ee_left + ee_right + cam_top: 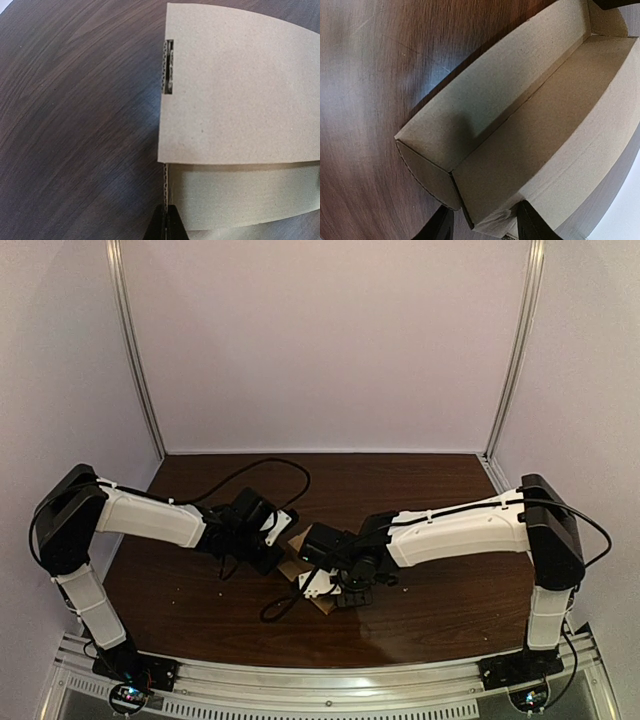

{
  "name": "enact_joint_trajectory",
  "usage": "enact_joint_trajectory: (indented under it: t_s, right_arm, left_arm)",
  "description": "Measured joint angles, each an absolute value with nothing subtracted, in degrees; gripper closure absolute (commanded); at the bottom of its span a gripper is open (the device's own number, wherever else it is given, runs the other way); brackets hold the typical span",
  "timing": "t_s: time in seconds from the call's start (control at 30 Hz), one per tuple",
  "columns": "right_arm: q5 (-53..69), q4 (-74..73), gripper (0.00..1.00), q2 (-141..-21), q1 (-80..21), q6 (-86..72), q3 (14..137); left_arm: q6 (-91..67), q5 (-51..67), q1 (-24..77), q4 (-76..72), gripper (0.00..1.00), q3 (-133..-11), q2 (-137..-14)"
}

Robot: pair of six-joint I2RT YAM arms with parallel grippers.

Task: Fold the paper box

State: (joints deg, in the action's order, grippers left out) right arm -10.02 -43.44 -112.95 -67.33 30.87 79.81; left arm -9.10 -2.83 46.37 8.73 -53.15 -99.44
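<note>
A brown corrugated paper box (296, 558) lies at mid-table, mostly hidden beneath both wrists. In the left wrist view a flat panel of the box (235, 90) overlaps a lower panel, and my left gripper (168, 222) is shut on the thin edge of a box wall. In the right wrist view the box (535, 115) is an open trough with its side walls raised and one end flap folded up. My right gripper (482, 212) is open, one finger outside that end flap and the other finger (532, 225) against the near side wall. My left gripper (280, 540) and right gripper (320, 578) meet over the box.
The dark wooden table (400, 490) is ringed by white walls with metal posts (135, 350) at the back corners. A black cable (270, 468) loops behind the left arm. A metal rail (320, 680) runs along the near edge.
</note>
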Motion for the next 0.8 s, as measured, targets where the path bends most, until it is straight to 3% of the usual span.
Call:
enact_joint_trajectory:
  t_s: [0.8]
  right_arm:
    - [-12.1,-42.1,0.59,-113.3,-68.1,29.1,79.6]
  left_arm:
    - [-9.3,-2.8,46.3,14.8,1.0,-56.1,-99.4]
